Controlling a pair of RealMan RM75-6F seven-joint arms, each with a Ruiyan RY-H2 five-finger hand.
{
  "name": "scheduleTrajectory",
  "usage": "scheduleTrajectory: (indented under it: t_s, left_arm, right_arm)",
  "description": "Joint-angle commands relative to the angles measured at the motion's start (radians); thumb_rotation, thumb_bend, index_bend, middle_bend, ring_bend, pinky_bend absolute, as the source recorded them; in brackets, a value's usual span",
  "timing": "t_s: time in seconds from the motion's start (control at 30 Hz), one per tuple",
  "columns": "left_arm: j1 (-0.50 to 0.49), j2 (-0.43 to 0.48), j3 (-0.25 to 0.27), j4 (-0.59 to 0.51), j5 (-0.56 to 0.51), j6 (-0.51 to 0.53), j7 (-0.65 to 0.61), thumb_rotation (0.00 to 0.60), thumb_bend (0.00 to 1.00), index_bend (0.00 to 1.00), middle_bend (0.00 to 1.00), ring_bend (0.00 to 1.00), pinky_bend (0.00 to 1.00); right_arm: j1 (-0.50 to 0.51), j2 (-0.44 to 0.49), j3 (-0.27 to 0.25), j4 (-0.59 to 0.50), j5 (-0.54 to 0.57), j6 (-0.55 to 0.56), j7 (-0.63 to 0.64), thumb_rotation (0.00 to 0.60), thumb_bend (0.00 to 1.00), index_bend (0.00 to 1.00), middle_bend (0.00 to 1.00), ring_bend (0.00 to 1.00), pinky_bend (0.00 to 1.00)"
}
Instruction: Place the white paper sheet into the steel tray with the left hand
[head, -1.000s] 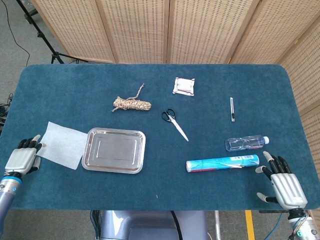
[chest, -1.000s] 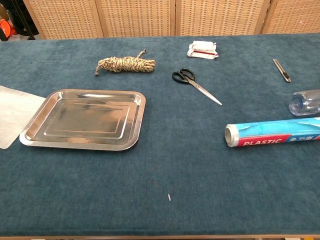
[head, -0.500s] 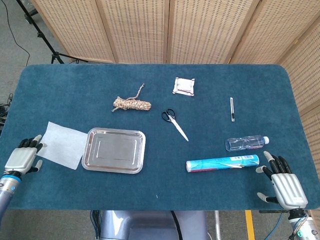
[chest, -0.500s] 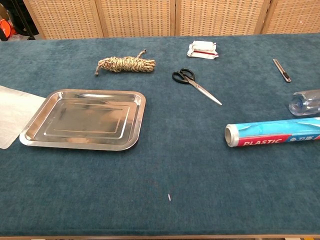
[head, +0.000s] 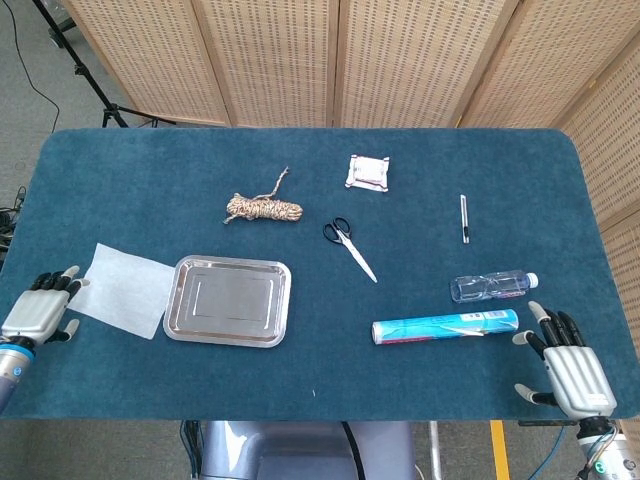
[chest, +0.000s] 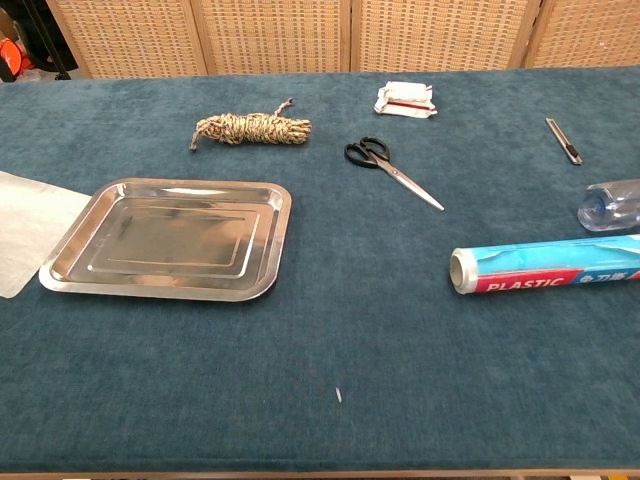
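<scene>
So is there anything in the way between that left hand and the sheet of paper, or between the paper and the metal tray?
Nothing visible. The left hand sits right at the paper's outer edge, and the paper lies flat beside the empty tray. The rope and scissors lie farther back.

Chest view: neither hand in frame. White paper sheet (chest: 25, 230) cut off by left edge; right margin hidden under steel tray (chest: 170, 240) rim. Water bottle (chest: 610, 205) and plastic wrap roll (chest: 545, 268) cut off at right edge. Head view: right hand (head: 572, 372) wrist cut by bottom edge.
</scene>
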Motion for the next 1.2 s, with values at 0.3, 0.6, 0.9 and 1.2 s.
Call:
scheduleTrajectory:
  t_s: [0.3, 0.6, 0.9, 1.2]
  left_arm:
    - [-0.037, 0.048, 0.010, -0.057, -0.040, -0.054, 0.032, 0.600, 0.47, 0.15, 0.00, 0.00, 0.00]
    - [-0.034, 0.041, 0.011, -0.063, -0.048, -0.024, 0.047, 0.600, 0.47, 0.31, 0.00, 0.00, 0.00]
    - [-0.035, 0.039, 0.020, -0.065, -0.046, -0.024, 0.049, 0.600, 0.47, 0.34, 0.00, 0.00, 0.00]
    - [-0.037, 0.029, 0.042, -0.053, -0.044, -0.039, 0.068, 0.600, 0.47, 0.34, 0.00, 0.00, 0.00]
  right_arm:
    - [0.000, -0.003, 0.002, 0.004, 0.000, 0.001, 0.005, 0.600, 0.00, 0.33, 0.01, 0.00, 0.00]
    - [0.000, -0.003, 0.002, 0.004, -0.001, 0.003, 0.005, 0.600, 0.00, 0.33, 0.01, 0.00, 0.00]
    - [-0.002, -0.003, 0.003, 0.005, -0.003, 0.007, 0.008, 0.600, 0.00, 0.33, 0.01, 0.00, 0.00]
    - [-0.003, -0.004, 0.004, 0.006, -0.004, 0.009, 0.007, 0.600, 0.00, 0.33, 0.01, 0.00, 0.00]
